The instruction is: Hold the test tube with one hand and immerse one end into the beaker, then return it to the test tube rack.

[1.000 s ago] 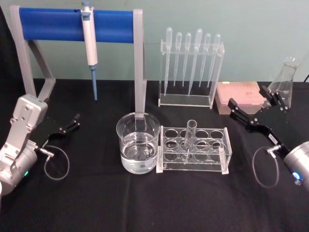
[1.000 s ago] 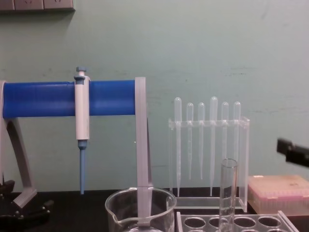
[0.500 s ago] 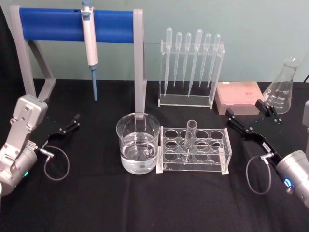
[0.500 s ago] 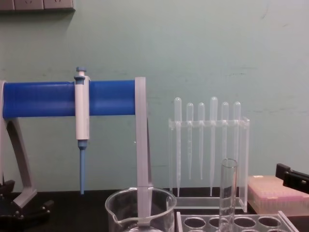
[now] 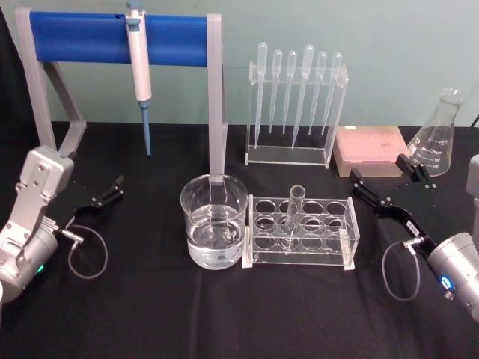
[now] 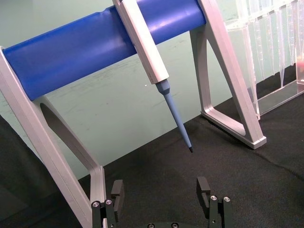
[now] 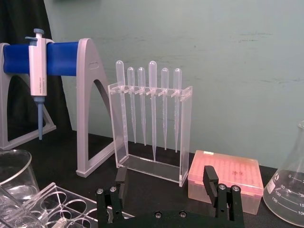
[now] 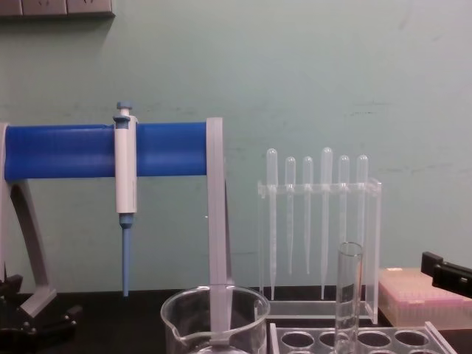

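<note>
Dropped and swung in toward rack: right gripper, fingers spread, empty. Test tube upright in rack, beside beaker, left of those fingers. Left gripper parked farther off, fingers apart.

The test tube stands in its rack, right of the beaker.

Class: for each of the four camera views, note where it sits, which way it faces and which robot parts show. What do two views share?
Head: high, looking down at beaker, test tube, both arms.
Chest: low, facing the wall; right pincer at its edge.
Left wrist: behind the open left pincer, facing the pipettor.
Right wrist: behind the open right pincer, facing the pipette rack.
Shared: all show the pipettor.
</note>
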`<control>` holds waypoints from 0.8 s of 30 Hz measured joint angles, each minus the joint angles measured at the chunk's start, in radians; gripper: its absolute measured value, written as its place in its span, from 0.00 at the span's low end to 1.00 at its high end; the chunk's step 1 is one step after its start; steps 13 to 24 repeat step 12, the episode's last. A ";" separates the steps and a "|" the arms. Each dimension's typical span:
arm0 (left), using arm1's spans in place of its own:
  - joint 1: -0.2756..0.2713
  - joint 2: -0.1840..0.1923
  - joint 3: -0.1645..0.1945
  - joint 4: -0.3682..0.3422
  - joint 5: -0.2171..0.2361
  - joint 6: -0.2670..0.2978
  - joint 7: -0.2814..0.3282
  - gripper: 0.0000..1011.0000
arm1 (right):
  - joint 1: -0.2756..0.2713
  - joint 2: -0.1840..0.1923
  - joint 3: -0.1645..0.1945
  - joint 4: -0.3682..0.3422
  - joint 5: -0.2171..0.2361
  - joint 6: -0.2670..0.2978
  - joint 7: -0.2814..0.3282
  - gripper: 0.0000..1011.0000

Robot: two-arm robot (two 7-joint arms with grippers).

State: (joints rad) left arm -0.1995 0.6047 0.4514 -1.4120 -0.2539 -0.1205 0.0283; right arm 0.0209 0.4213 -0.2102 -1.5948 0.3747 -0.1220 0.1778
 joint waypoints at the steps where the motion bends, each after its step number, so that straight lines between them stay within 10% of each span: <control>1: 0.000 0.000 0.000 0.000 0.000 0.000 0.000 0.99 | 0.000 0.000 0.000 0.000 -0.001 0.000 0.000 0.99; 24: 0.000 0.000 0.000 0.000 0.000 0.000 0.000 0.99 | 0.000 0.001 -0.001 -0.001 -0.004 0.002 -0.003 0.99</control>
